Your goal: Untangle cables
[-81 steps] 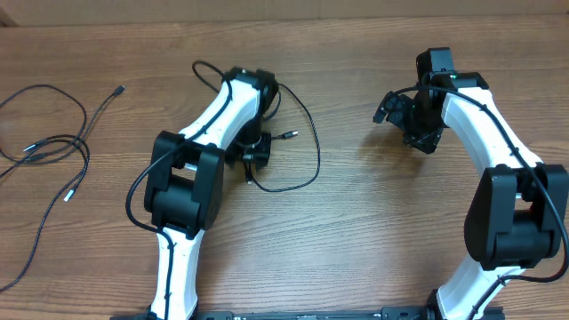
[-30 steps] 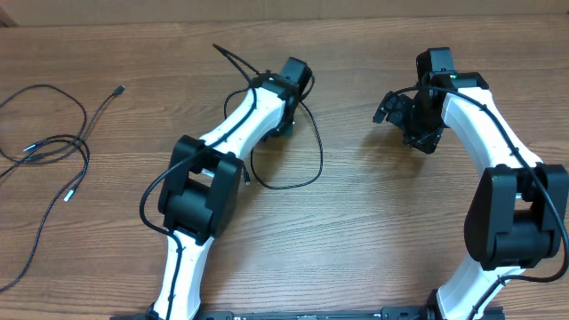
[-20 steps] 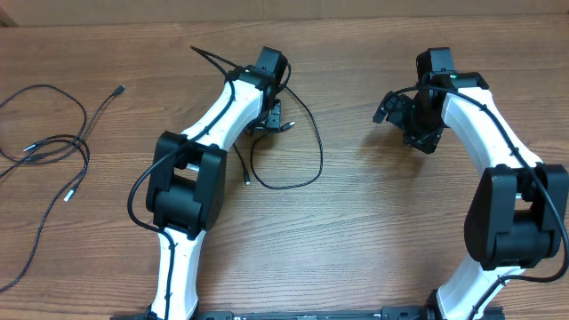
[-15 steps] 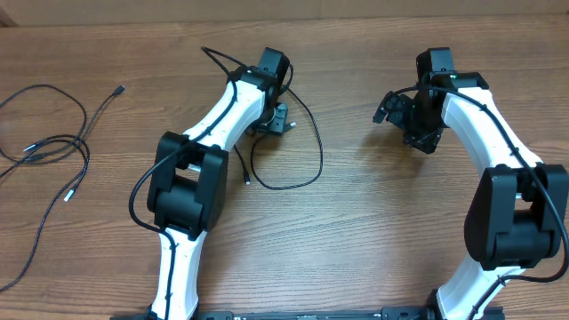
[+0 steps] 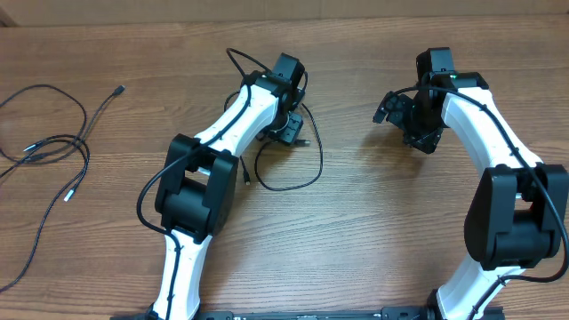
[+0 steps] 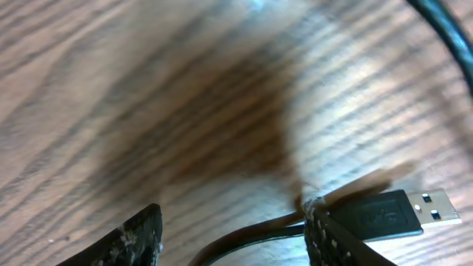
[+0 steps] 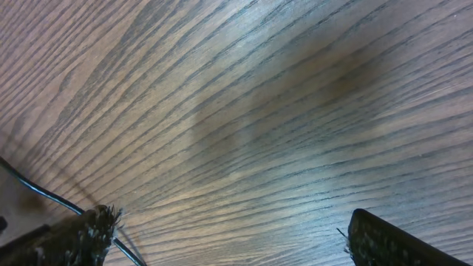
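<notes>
Overhead, I am seeing the left gripper (image 5: 290, 130) hovering over one end of a looped cable (image 5: 293, 185) near the middle of the table (image 5: 373, 231); the other cables (image 5: 53, 147) are lying well apart from it at the far left, loosely crossing one another; the left wrist view is showing me its fingertips (image 6: 144, 235) standing apart, that cable running between them ungripped, and its silver-tipped plug (image 6: 392, 214) lying just outside one finger; the right gripper (image 5: 400, 114) is hanging spread wide over bare wood, holding nothing.
</notes>
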